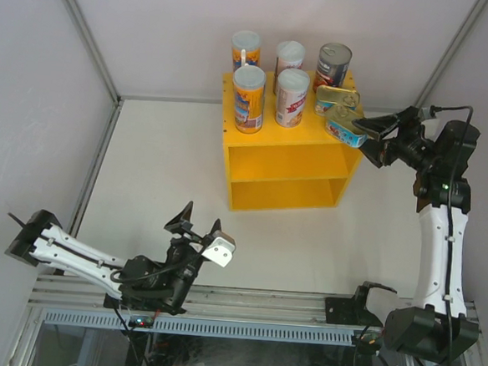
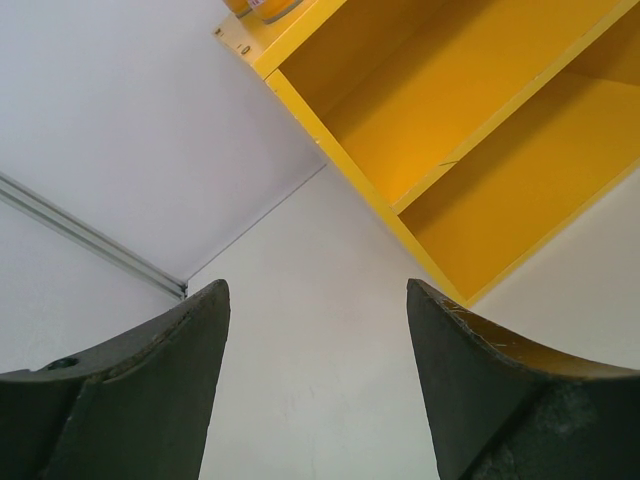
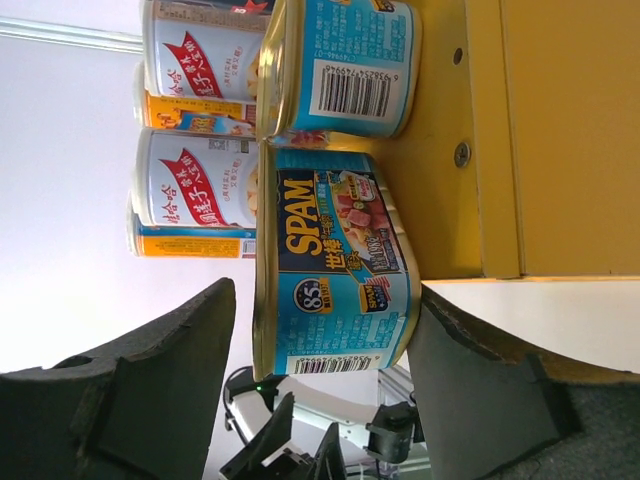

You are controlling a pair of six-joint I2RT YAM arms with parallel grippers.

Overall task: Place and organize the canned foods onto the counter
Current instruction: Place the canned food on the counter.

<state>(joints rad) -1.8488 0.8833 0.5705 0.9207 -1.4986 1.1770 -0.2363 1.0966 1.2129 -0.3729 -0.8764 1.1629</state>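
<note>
Setting the nearer blue tin (image 3: 335, 265) on the yellow bench (image 3: 560, 130); my right fingers (image 3: 150, 380) stand apart astride it; next, back off.

Left arm (image 1: 71, 259): a white boxy link set between black joint housings.
Right arm (image 1: 432, 255): a longer, gently curved white link with black joints at both ends.
Cable (image 1: 449, 256): thin and black, running along the right arm's white link, with another loop above the wrist.
Status light (image 1: 446, 187): a small green dot on the right arm's black upper joint.
Wrist camera block (image 1: 220, 248): white and rounded, beside the left arm's black wrist.
Left gripper (image 1: 201, 216): black; left fingers (image 2: 150, 400) are matte and wedge-shaped, one edge finely scratched.
Right gripper (image 1: 366, 133): black and tapering; right fingers (image 3: 150, 390) are dark grey and rough-surfaced.
Bases (image 1: 422, 329): black rounded housings; a tiny red speck under the left one is possibly an indicator.
</note>
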